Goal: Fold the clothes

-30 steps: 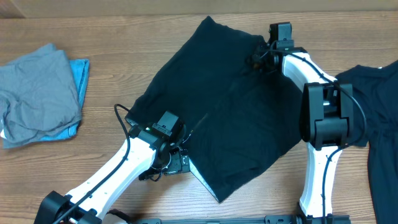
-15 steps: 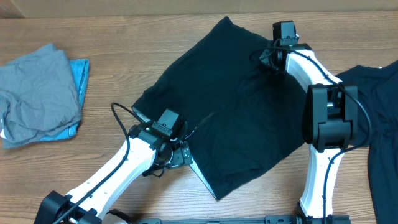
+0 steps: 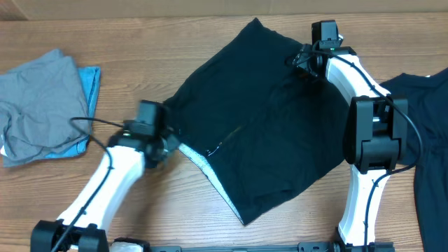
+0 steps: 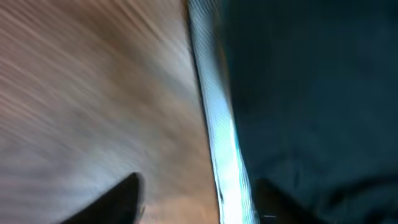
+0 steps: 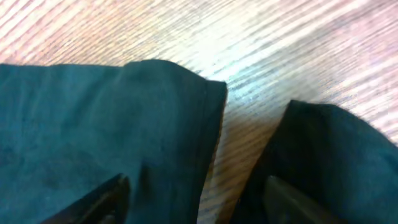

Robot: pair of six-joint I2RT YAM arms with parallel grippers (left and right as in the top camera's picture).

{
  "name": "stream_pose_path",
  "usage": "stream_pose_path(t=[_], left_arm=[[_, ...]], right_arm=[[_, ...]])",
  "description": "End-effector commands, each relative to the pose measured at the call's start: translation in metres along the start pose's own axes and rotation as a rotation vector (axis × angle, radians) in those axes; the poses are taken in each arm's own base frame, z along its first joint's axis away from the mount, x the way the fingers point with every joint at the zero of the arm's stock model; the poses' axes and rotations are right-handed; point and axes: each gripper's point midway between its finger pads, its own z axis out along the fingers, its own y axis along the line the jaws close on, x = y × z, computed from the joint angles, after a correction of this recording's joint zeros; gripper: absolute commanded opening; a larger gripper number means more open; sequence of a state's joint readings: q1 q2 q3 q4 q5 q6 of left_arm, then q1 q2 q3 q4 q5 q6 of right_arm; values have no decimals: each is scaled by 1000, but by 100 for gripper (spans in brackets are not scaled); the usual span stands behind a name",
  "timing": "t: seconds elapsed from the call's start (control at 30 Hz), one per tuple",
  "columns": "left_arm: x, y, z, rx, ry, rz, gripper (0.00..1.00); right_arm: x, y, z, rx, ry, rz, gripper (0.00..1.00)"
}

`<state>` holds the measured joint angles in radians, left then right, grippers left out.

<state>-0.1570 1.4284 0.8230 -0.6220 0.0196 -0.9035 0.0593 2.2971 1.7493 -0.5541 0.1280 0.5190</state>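
Here, at black pants (image 3: 266,133), left gripper (image 4: 196,190) and right gripper (image 5: 196,185), both spread wide, empty.

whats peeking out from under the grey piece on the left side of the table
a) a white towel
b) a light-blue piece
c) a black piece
b, a light-blue piece shows along the right and lower edges of the grey piece lying on top of it.

It looks like a robot lab bench: a wood-grain table (image 3: 175,35) with two white arms (image 3: 105,182) fixed at its near edge
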Motion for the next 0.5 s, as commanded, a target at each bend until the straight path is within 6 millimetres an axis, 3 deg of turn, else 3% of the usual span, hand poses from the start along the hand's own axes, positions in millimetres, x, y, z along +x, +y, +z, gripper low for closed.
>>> stream_pose_path(t=[0.0, 0.17, 0.37, 0.47], left_arm=[[-26, 4, -4, 75, -10, -39, 39], [-51, -4, -6, 151, -69, -52, 15], [-53, -20, 6, 220, -45, -42, 20], [-47, -13, 23, 180, -4, -50, 27]], right_arm=[[-24, 11, -31, -44, -53, 8, 79], [-19, 5, -56, -19, -16, -22, 79], [-4, -26, -85, 59, 88, -63, 80], [15, -49, -92, 103, 199, -43, 82]])
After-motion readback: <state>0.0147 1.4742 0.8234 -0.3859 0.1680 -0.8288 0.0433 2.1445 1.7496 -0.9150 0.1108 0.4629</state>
